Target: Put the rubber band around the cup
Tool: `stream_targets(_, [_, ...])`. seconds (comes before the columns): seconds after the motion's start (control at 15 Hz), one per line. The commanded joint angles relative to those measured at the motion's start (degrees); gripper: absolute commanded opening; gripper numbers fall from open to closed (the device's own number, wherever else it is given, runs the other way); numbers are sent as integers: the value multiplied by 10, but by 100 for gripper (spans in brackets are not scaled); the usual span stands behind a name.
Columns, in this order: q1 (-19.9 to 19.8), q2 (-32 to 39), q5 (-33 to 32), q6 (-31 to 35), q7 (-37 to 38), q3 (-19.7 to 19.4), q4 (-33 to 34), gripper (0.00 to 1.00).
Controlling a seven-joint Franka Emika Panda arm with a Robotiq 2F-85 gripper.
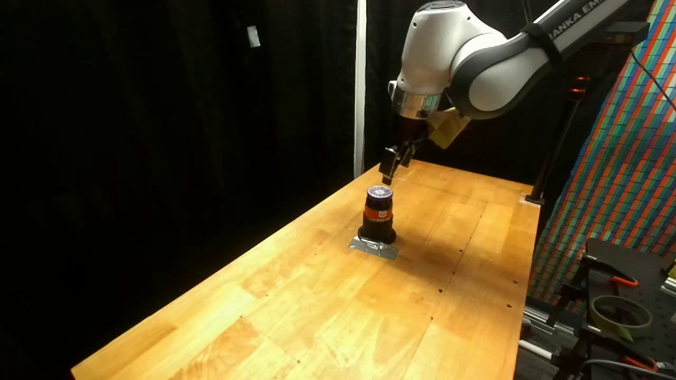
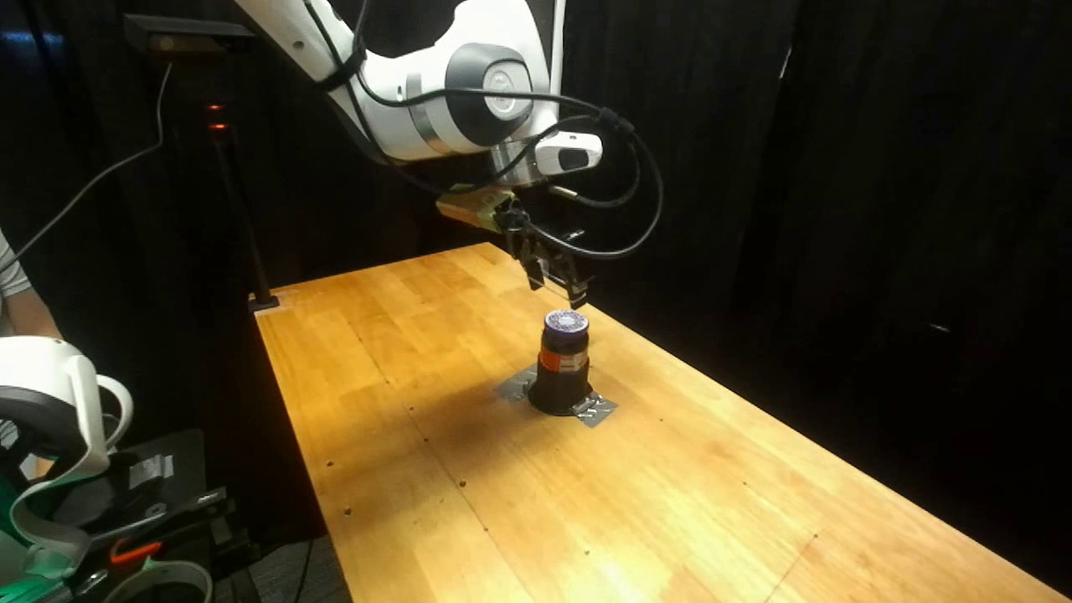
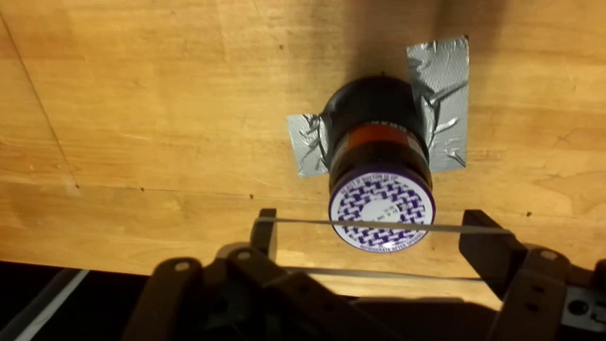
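Observation:
The cup [image 1: 378,212] is a dark brown jar with an orange-red label and a purple-and-white patterned lid. It stands upright in a black base on the wooden table, also in an exterior view [image 2: 563,360] and the wrist view [image 3: 378,196]. My gripper [image 3: 374,226] is open, above and a little beyond the lid in both exterior views [image 1: 396,171] [image 2: 557,293]. The rubber band [image 3: 303,221] is stretched around both spread fingers; its two strands run between them. In the wrist view one strand crosses in front of the lid. The band is not around the cup.
Silver tape [image 3: 445,109] holds the black base to the wooden table [image 1: 327,316]. A dark pole [image 1: 554,137] stands at the table's far corner. Black cables [image 2: 657,193] loop beside the wrist. A side cart [image 1: 628,264] with a tape roll stands beside the table.

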Motion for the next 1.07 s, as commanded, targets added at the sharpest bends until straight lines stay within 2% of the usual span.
stream_targets(0.0, [16,53,22,69,-17,-21,44,100])
stream_targets(0.47, [22,110,68,165,-63,-38,65,100])
stream_targets(0.73, [23,127,90,195,-86,-46,67,100])
stream_targets(1.0, [23,138,101,197,-104,-49,69,100])
